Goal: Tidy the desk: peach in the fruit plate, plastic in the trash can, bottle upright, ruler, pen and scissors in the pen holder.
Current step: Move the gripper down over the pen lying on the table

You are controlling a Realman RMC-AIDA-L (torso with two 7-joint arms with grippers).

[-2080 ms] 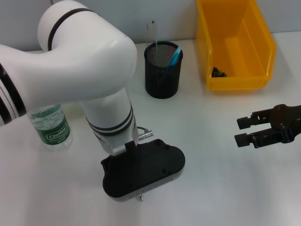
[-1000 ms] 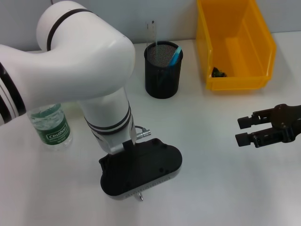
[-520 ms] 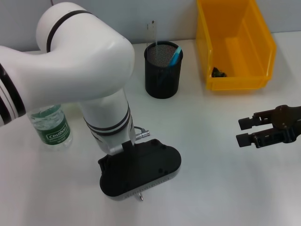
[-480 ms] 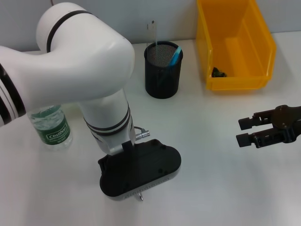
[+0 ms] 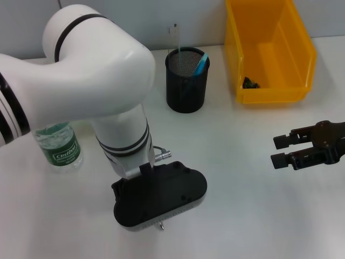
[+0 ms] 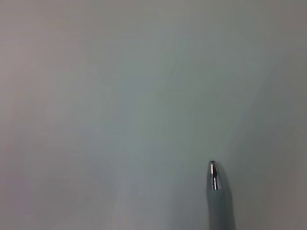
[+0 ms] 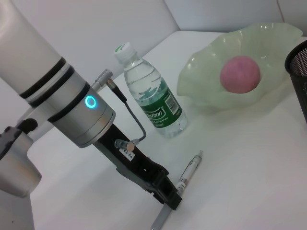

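Pen tip over bare desk

A silver, cone-shaped pen [image 6: 214, 184] tip pokes in from one edge of the view, its pale barrel running out of sight, with the plain whitish desk [image 6: 120, 96] surface filling everything else.

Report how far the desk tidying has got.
Done: the peach is in the fruit plate, the bottle stands upright, the ruler and scissors are in the pen holder, dark scrap lies in the trash can. In hand: the left pincer is down at the pen. Left: pen into holder. The right pincer hovers open.
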